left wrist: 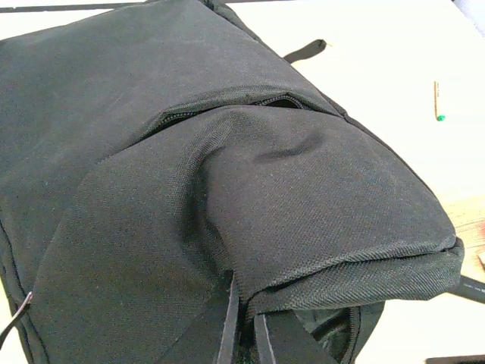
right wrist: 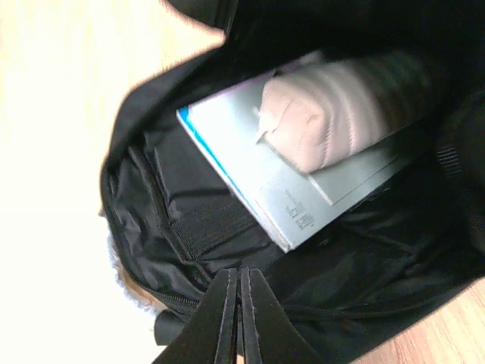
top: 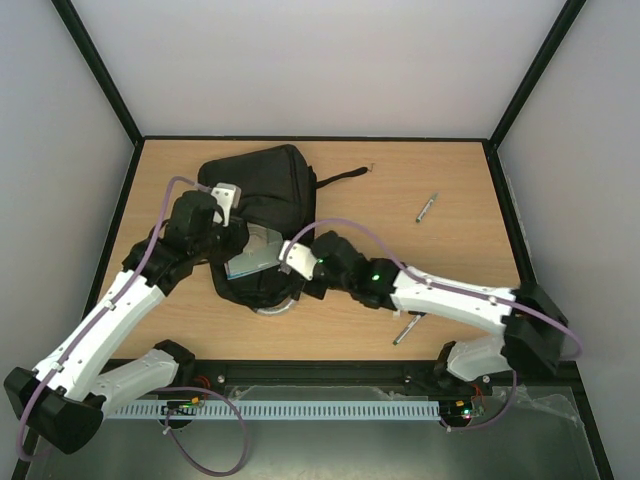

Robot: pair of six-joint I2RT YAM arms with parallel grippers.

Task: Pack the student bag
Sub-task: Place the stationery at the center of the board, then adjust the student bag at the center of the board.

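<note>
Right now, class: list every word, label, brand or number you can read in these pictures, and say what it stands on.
Small dark print near the corner of the grey book inside the student bag: too blurred to read.
Nothing else in any view bears readable text.

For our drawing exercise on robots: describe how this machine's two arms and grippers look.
Both the left arm and right arm have white shells with black joints. A purple-grey cable loops along each. A green light glows on the right arm. The left gripper and right gripper have slim black tapering fingers.
</note>
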